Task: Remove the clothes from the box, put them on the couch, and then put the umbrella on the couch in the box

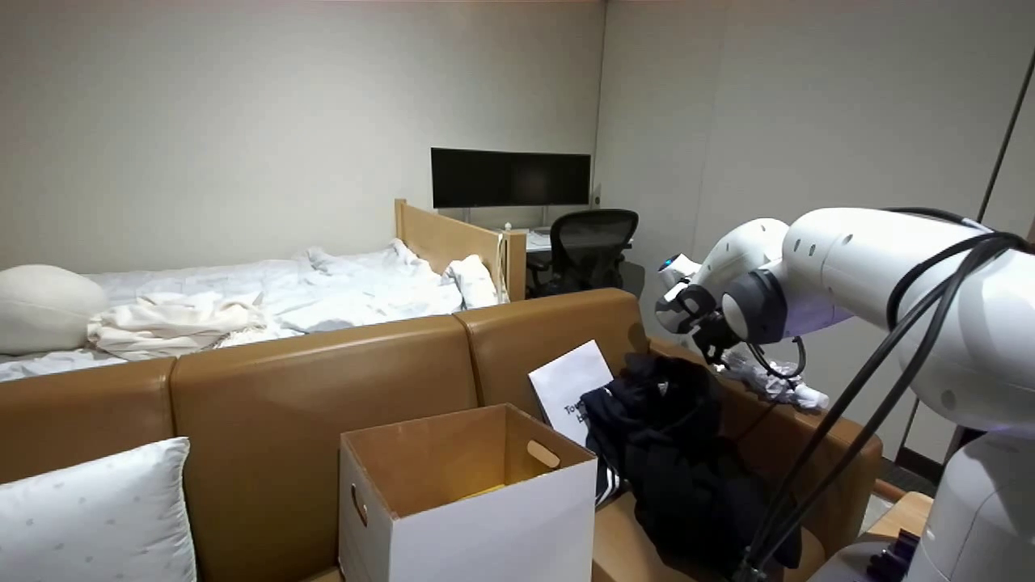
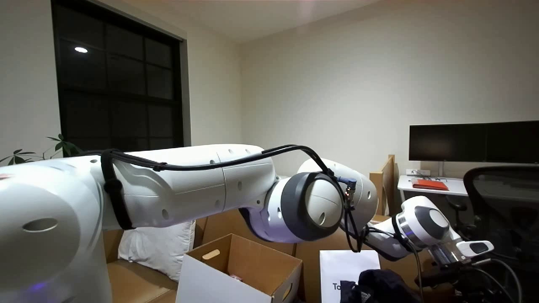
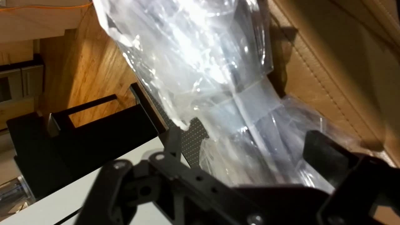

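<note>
Couch (image 1: 323, 404), long, square-cushioned, tan-brown leather, forms the work area. Nearest, the white box (image 1: 493, 525) stands upright, top open, base out of my sight; something yellow (image 1: 485, 491) shows low inside, too little of it to identify. Just beside the box, the clothes (image 1: 671, 436), a black heap, lie on the seat by the armrest (image 1: 849, 477); removal appears complete. A printed white sheet (image 1: 570, 384) stands behind them, partly hidden.

Farther along, on top of the armrest, lies the umbrella (image 3: 231, 87): in my judgement, the bundle of clear film with a white shaft. The gripper (image 3: 245, 142) is over it, jaws spread wide, one finger to each side, holding nothing. Contact with the film cannot be confirmed.

Grasping appears to be the step in hand. Recommended: centre the jaws across the shaft and descend until both pads flank it, fingers kept off the leather. Close on shaft and film together; loose film alone would likely slip. Lift clear before travelling, pass above the clothes, and turn the bundle to suit the box opening before release.

Beyond the couch: a bed (image 1: 364, 283) with rumpled white covers, then a chair (image 1: 594, 242) and a monitor (image 1: 511, 178).
</note>
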